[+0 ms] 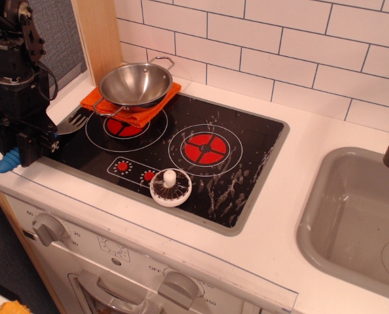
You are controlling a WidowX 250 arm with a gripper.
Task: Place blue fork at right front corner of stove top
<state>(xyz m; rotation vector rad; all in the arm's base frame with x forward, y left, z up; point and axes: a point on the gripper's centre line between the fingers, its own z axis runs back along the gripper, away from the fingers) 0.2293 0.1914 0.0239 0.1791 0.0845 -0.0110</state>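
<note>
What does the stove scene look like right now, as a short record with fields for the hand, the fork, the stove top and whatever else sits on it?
hand: the hand is at the stove top's left edge, shut on the blue fork
blue fork: blue fork, grey tines over the left side of the stove top, blue handle end poking out at the hand's left
stove top: stove top, right front corner bare, scuffed white
pan: steel pan on an orange cloth, back left
front item: white round knob-topped piece at the front edge
sink: grey sink to the right
</note>
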